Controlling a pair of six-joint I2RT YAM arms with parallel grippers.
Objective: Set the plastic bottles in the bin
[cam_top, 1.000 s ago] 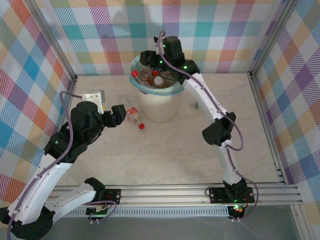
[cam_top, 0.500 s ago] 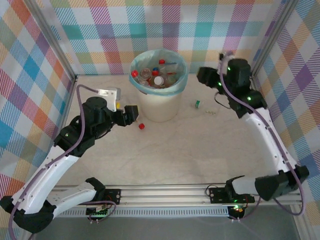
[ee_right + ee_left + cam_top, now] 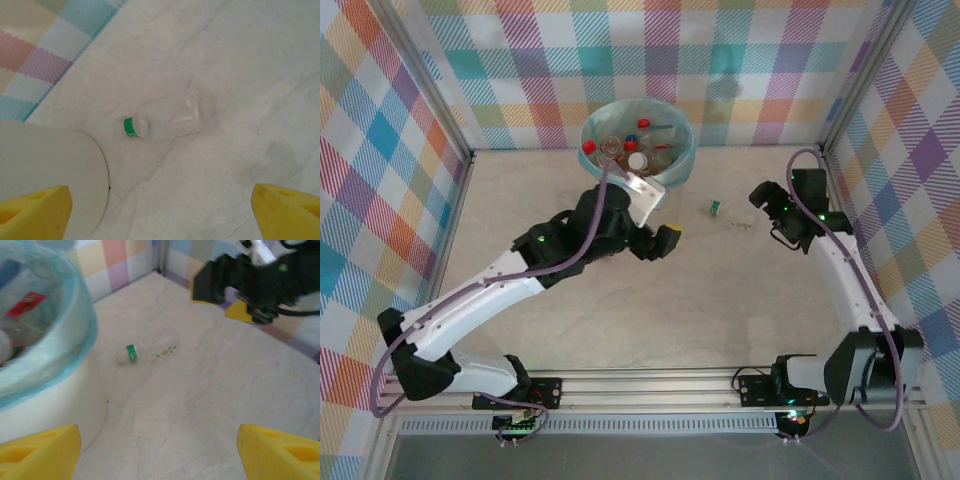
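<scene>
1. Plaid walls all round, pale stone-look table [image 3: 720,310]. A pile of plastic bottles [image 3: 625,150] already sits in the bin [image 3: 684,160].
2. One's left that I can see: a clear bottle [image 3: 167,120] with a green band, lying on its side right of the bin.
3. Left gripper [image 3: 160,455] and right gripper [image 3: 160,212] both gape wide, empty.
4. Both face that bottle, so I reckon they could clash.

A pale, marbled beige table [image 3: 620,320] is boxed in on the left, far and right sides by walls [image 3: 520,60] of pastel plaid, framed by grey metal posts [image 3: 435,92]. A slotted aluminium rail [image 3: 650,385] runs along the near edge. The light is soft and even.
</scene>
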